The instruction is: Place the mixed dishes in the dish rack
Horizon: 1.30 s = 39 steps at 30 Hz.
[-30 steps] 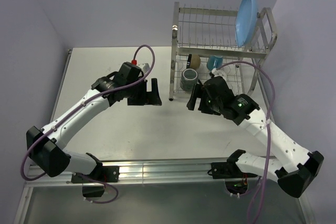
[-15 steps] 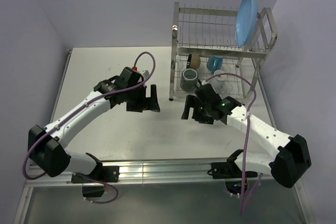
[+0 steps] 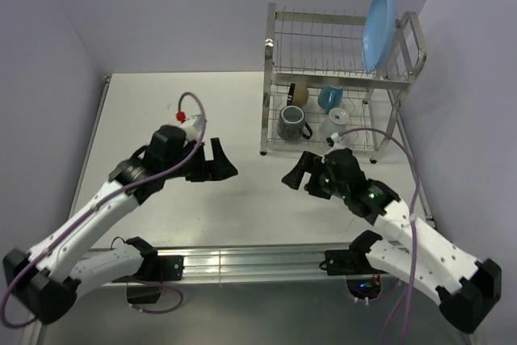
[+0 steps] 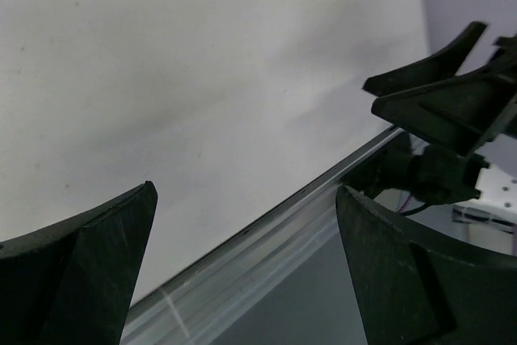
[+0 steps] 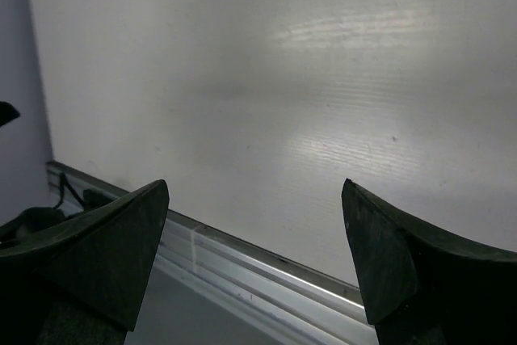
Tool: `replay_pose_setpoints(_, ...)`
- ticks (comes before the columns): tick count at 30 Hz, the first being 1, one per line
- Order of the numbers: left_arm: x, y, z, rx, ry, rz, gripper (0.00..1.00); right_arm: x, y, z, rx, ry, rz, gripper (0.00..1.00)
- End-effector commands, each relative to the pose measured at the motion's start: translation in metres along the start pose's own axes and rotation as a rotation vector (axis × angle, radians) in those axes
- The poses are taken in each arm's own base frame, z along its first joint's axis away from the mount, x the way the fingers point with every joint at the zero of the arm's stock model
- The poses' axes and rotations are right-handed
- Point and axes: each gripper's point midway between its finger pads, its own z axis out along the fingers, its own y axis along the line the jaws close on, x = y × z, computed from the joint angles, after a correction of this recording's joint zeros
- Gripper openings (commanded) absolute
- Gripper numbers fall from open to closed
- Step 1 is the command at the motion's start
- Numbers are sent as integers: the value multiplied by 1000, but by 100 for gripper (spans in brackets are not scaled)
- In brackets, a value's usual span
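— Are the claws carrying anything?
— No. The left claw [image 3: 222,161] and right claw [image 3: 293,172] both gape wide, empty, facing each other above the near middle of the surface [image 3: 161,111].
— And the dishes?
— In the dish rack [image 3: 323,15], far right corner. Dark mug [image 3: 291,124], white mug [image 3: 339,119], bowl [image 3: 300,93] and light blue mug [image 3: 329,97] below; blue plate [image 3: 378,28] upright on top.

A flat white rectangular worktop [image 3: 242,199] sits in a corner. Pale lilac walls [image 3: 161,14] rise behind and beside it, and a silver aluminium rail [image 3: 242,258] edges its near side.
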Motion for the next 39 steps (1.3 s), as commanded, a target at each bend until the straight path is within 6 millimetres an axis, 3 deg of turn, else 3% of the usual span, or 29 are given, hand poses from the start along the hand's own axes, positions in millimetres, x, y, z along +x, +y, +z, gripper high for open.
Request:
replay_pose_setpoints(1, -13, -13, -12, 152, -210, -86, 99, -23, 16, -11, -144, -178, 19, 95)
replay_pose_setpoints(3, -6, -16, -20, 240, -273, -118, 99, -22, 15, -9, -182, -211, 0, 95)
replay_pose_setpoints(4, 9, -8, -8, 287, -274, -166, 99, -26, 22, -11, -237, -243, -11, 95)
replay_pose_setpoints(5, 13, -8, -12, 330, -301, -184, 99, -17, 13, -3, -236, -234, -13, 95)
replay_pose_setpoints(8, 29, -2, -7, 438, -355, -226, 99, -9, 16, 0, -343, -271, -51, 95)
replay_pose_setpoints(10, 43, 7, -2, 467, -359, -236, 99, -9, 25, -8, -465, -335, -84, 95)
replay_pose_setpoints(11, 39, -1, -13, 535, -404, -205, 99, -8, 26, -10, -495, -356, -110, 95)
replay_pose_setpoints(17, 56, -4, -21, 641, -429, -130, 99, -2, 24, -21, -607, -455, -174, 95)
replay_pose_setpoints(21, 60, -18, -42, 784, -469, -115, 99, -8, 31, -42, -698, -548, -177, 96)
replay_pose_setpoints(23, 64, -17, -47, 843, -480, -153, 99, -8, 24, -43, -672, -556, -174, 96)
replay_pose_setpoints(26, 61, -27, -73, 978, -529, -203, 99, -12, 25, -57, -684, -593, -171, 96)
replay_pose_setpoints(30, 62, -27, -84, 1038, -549, -244, 99, -20, 17, -73, -676, -664, -124, 98)
replay_pose_setpoints(34, 62, -26, -91, 1077, -565, -273, 99, -20, -11, -59, -507, -633, -72, 98)
replay_pose_setpoints(39, 63, -24, -90, 1070, -565, -285, 99, -23, -21, -54, -466, -642, -8, 98)
